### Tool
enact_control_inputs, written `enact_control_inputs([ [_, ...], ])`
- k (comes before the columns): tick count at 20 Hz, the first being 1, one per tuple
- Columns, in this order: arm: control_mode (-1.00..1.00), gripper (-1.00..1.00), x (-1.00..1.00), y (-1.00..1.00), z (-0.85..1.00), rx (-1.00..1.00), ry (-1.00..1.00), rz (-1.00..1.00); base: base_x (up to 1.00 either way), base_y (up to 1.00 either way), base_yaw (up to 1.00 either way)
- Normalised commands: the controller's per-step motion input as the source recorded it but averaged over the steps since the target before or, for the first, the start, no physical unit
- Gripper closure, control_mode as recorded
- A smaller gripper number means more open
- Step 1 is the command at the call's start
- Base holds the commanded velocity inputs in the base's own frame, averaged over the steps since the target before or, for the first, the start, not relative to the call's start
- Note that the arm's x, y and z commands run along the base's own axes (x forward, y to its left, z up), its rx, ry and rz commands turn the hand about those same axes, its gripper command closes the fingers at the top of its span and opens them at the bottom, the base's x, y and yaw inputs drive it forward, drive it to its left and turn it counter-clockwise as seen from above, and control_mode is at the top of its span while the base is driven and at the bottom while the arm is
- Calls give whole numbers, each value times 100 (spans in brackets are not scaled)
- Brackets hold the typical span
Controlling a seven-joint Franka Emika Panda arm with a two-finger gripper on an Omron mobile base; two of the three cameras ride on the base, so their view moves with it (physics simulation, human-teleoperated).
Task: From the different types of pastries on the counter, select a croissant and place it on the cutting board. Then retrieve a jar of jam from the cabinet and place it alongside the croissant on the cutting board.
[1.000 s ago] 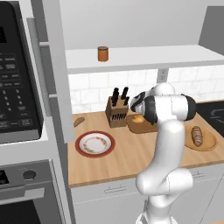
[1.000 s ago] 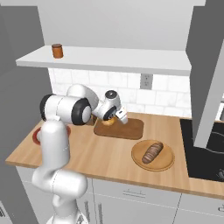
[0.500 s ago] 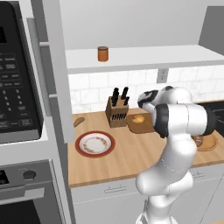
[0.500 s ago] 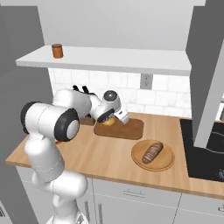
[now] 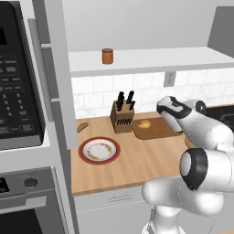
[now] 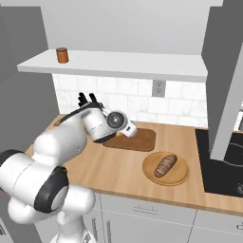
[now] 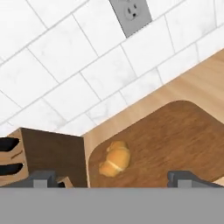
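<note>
Countertop cutting board (image 7: 175, 140) carries small golden croissant (image 7: 115, 159).

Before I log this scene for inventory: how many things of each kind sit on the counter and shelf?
Croissant: 1
Bread loaf: 1
Small pastry by the wall: 1
Cutting board: 1
Knife block: 1
Plates: 2, red-rimmed plate and wooden plate
Jar: 1
Total: 8

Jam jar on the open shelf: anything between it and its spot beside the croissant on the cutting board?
Nothing visible does. The jam jar stands alone on the shelf; below, the cutting board lies bare beside the croissant. The knife block stands off its left edge.
</note>
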Motion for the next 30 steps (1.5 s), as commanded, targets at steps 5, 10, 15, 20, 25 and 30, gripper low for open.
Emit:
enact_control_inputs([
  [5,-100,-100,-84,-11,90,0,-23,11,0,0,0],
  [10,-100,-100,-64,-1,65,-3,-10,10,0,0,0],
  [15,-100,-100,-39,0,85,-16,0,15,0,0,0],
  [20,-100,-100,-73,-2,77,-11,0,11,0,0,0],
  [25,-100,-100,-73,0,66,-10,-8,9,0,0,0],
  [30,-100,-100,-41,0,69,-15,-17,15,0,0,0],
])
